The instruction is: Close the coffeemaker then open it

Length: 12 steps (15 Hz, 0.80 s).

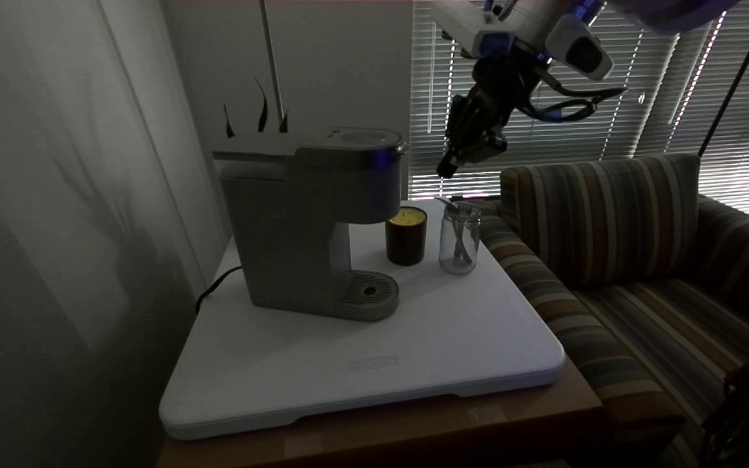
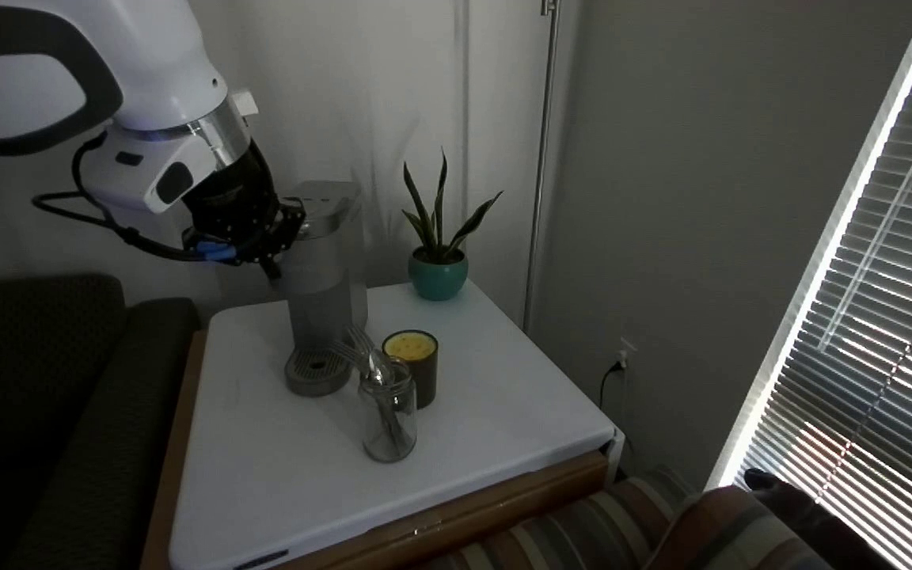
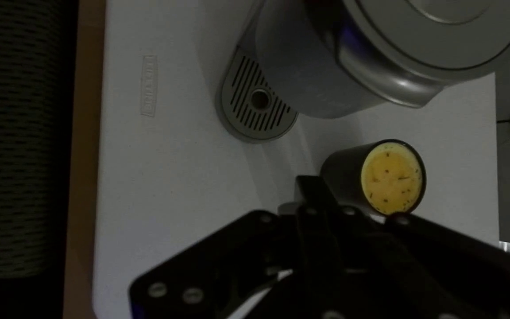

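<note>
The coffeemaker (image 1: 306, 218) stands among larger things, the biggest being two upholstered seats, one striped seat (image 1: 599, 227) and one dark seat (image 2: 52, 396). Next come one white tabletop (image 1: 439, 344) and one robot arm (image 2: 163, 71), which hangs above it in both exterior views. The coffeemaker, a single one, is upright on the tabletop, its one lid (image 3: 441, 40) down and its rounded head over one drip base (image 3: 255, 119). The arm bears one gripper (image 1: 446, 170), fingers together, in the air and apart from the coffeemaker. On the tabletop near a corner, one teal pot (image 2: 438, 277) holds one plant (image 2: 439, 210) with at least four leaves. One glass jar (image 2: 407, 423) stands apart from the coffeemaker and contains cutlery (image 2: 378, 368), too overlapped to count exactly; just beside it, with a small gap between, sits one dark cup (image 1: 406, 244) with a yellow filling (image 3: 390, 179). Smallest are one black plug (image 2: 618, 366), beyond the tabletop's edge, and one round hole (image 3: 260, 99) in the drip base.
</note>
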Motion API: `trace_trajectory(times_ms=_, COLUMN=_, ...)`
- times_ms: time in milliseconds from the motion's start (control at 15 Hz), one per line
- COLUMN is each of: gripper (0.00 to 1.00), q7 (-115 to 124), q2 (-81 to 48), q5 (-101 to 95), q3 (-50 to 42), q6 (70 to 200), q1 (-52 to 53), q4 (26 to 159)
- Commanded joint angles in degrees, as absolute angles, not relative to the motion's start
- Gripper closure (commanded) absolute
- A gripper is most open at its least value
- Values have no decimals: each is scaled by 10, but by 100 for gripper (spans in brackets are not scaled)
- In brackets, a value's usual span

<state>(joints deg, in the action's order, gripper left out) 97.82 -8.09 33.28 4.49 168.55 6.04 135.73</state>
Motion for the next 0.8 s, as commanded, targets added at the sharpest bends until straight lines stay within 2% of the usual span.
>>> trace_trajectory(times_ms=0, gripper=100, q7=900, q2=-86, q5=428, q3=74, q6=1710, q1=40, q4=1345)
trace_trajectory(times_ms=333, gripper=100, q7=746, q2=-90, q5=673, q3=143, q6=1705, q1=1, q4=1283)
trace_trajectory(times_ms=733, gripper=100, q7=568, q2=-88, q5=852, q3=131, q6=1697, q1=2, q4=1275)
